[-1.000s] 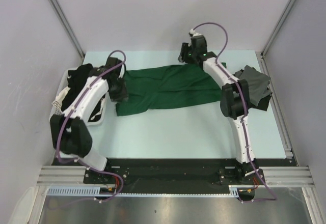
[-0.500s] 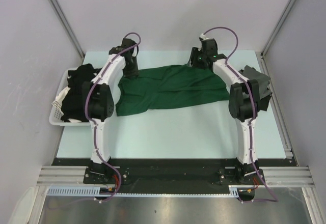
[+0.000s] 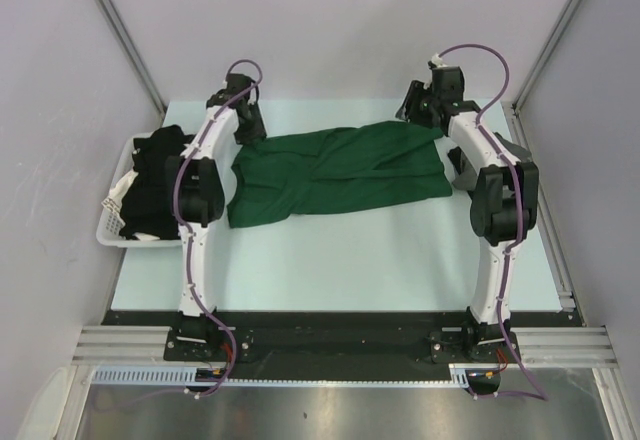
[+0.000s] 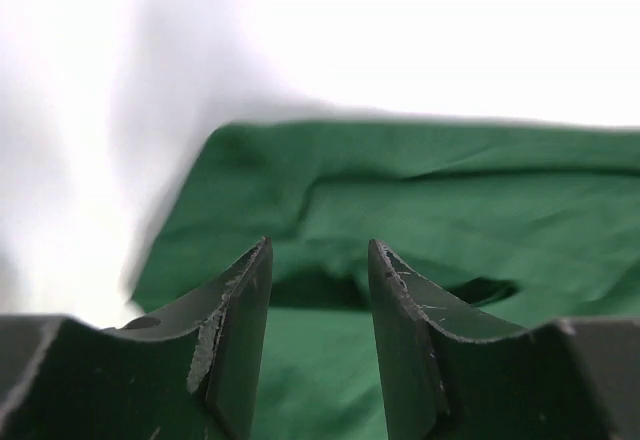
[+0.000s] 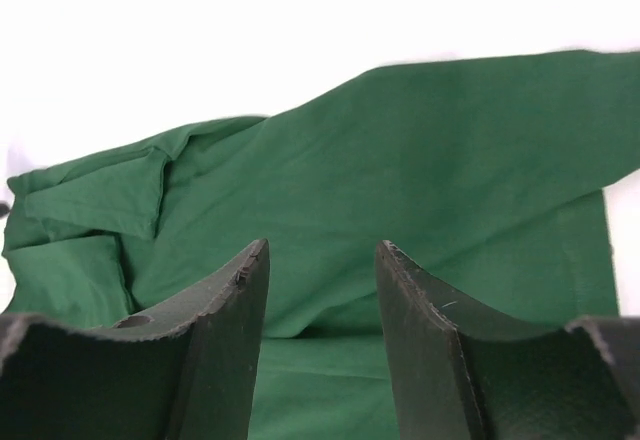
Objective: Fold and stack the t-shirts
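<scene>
A dark green t-shirt [image 3: 335, 172] lies spread across the middle of the table, creased, with a sleeve folded over in the right wrist view [image 5: 90, 200]. My left gripper [image 3: 248, 130] hovers at its far left corner. Its jaws are open in the left wrist view [image 4: 318, 245], with only green cloth [image 4: 450, 210] below them. My right gripper [image 3: 418, 118] is at the shirt's far right corner, also open [image 5: 322, 245] and holding nothing. Black t-shirts [image 3: 150, 180] are heaped in the basket on the left. A grey t-shirt [image 3: 515, 150] is mostly hidden behind the right arm.
The white slatted basket [image 3: 112, 222] sits at the table's left edge. Metal frame posts and walls close in the back and both sides. The pale table surface [image 3: 350, 260] stretches in front of the green shirt.
The left arm swung from the basket side up to the shirt's far left corner. The right gripper moved right along the far edge, and the green shirt still lies about as wide as before.
</scene>
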Robot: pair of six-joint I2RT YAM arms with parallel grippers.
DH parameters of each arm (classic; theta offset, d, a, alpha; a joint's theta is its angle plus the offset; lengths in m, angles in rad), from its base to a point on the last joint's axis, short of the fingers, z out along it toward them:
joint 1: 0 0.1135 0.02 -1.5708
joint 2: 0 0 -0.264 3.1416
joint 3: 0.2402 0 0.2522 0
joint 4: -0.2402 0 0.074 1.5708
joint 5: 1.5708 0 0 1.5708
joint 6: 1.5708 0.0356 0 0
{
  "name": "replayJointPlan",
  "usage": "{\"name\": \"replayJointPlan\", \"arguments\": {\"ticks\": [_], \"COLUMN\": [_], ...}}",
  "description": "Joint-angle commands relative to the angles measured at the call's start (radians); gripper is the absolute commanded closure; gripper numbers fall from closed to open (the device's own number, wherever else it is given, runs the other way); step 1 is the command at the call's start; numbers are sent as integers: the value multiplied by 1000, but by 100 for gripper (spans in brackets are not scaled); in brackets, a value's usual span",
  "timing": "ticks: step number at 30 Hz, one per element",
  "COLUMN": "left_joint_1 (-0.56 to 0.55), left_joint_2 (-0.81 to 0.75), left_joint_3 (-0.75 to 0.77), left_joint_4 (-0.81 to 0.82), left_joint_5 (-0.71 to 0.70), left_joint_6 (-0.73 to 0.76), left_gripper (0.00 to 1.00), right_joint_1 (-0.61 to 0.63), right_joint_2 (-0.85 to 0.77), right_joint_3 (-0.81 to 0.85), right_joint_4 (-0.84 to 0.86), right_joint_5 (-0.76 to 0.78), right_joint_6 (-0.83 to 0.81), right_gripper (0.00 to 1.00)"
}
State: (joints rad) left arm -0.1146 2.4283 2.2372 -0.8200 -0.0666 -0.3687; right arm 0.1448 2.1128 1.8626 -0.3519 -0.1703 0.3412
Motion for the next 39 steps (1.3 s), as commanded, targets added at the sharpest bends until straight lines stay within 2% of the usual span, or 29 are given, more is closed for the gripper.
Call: {"name": "replayJointPlan", "arguments": {"ticks": [1,7,39], "left_joint_1": [-8,-13,-8], "left_joint_2": [28,43,74], "left_joint_3": [70,56,52], "left_joint_4": [102,113,45], "left_joint_5": [88,119,14], "left_joint_6": [-36,-44,-16], "left_gripper": [53,55,53], "right_joint_1": [10,10,15], "right_joint_2": [-48,-39,-10], "right_joint_3": [-10,-11,-11], "right_joint_4": [17,25,31], "right_joint_5": [-31,-47,-63], "right_joint_6": [15,25,28], "right_gripper": [49,49,49]}}
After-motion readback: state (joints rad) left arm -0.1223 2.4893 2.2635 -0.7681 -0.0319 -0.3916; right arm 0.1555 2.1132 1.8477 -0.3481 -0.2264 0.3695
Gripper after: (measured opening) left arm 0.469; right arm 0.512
